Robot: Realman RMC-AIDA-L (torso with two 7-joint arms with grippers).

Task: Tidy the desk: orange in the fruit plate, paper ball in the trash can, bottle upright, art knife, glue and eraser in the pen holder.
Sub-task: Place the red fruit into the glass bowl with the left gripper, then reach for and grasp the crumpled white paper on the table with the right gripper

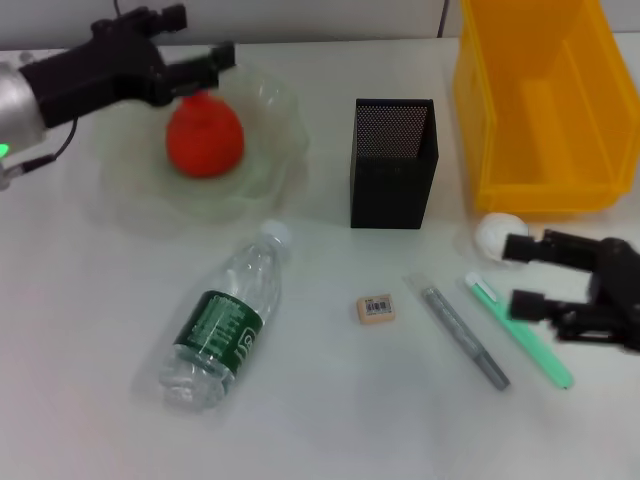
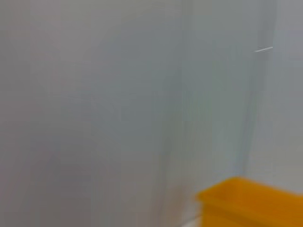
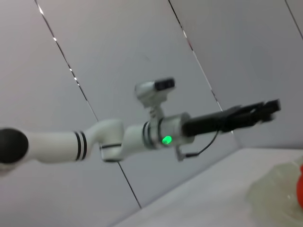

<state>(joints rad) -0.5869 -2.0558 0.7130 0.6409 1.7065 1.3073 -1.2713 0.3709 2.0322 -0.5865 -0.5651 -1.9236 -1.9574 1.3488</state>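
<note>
- My left fingers (image 1: 205, 68) hang over the far rim of the fruit plate (image 1: 270, 160), at 12 o'clock of the orange (image 1: 204, 137); they look spread apart, pinching nothing.
- Orange sits in the fruit plate, far left of the counter (image 1: 80, 350).
- My right fingers (image 1: 522, 275) are high above the counter at the right edge, spread wide, empty; upper finger just beside the paper ball (image 1: 493, 236), lower one over the green art knife (image 1: 520, 333).
- Paper ball lies on the counter at 6 o'clock of the trash can (image 1: 535, 100), just outside its near wall.
- Bottle (image 1: 222, 320) lies on its side, white cap toward 1 o'clock, near the plate's front rim.
- Eraser (image 1: 375, 308) flat on the counter, at 6 o'clock of the pen holder (image 1: 393, 165).
- Grey glue pen (image 1: 462, 333) lies between eraser and art knife, apart from both.
- Left wrist view: only a corner of the trash can (image 2: 251, 201) against a wall.
- Right wrist view: my left arm (image 3: 142, 135) reaching out, plate edge (image 3: 277, 194) low down.
</note>
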